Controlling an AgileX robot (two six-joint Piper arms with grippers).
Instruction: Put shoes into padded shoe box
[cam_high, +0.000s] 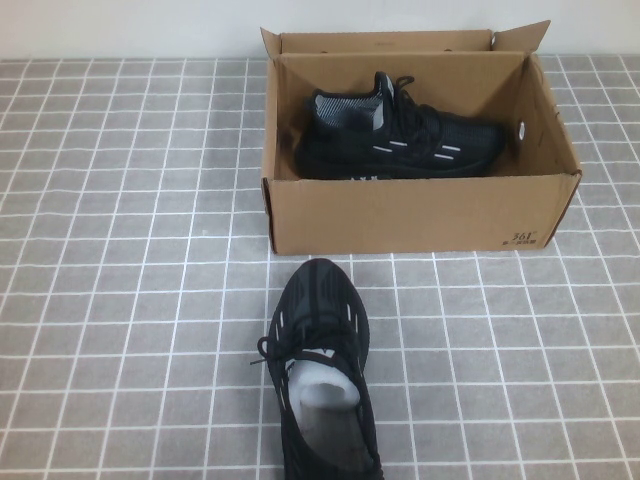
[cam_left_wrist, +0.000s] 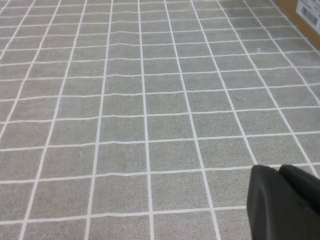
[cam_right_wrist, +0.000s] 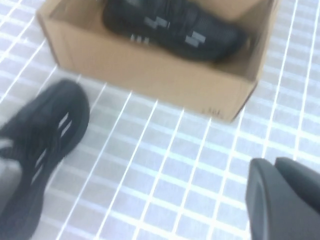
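High view: one shoe (cam_high: 400, 135) lies inside the padded shoe box (cam_high: 410, 215); the second shoe (cam_high: 322, 370) rests on the tiled table (cam_high: 120, 300) just before the box, so the task appears half done. Left wrist view: left gripper (cam_left_wrist: 285, 205) over bare tiles, jaws closed. Right wrist view: right gripper (cam_right_wrist: 285, 200) near the box, jaws likewise closed.

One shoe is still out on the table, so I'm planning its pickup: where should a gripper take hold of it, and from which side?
Grip the shoe on the table across its collar, beside the white paper stuffing, coming from above: the opening faces up and it stands upright on its sole, toe toward the box.
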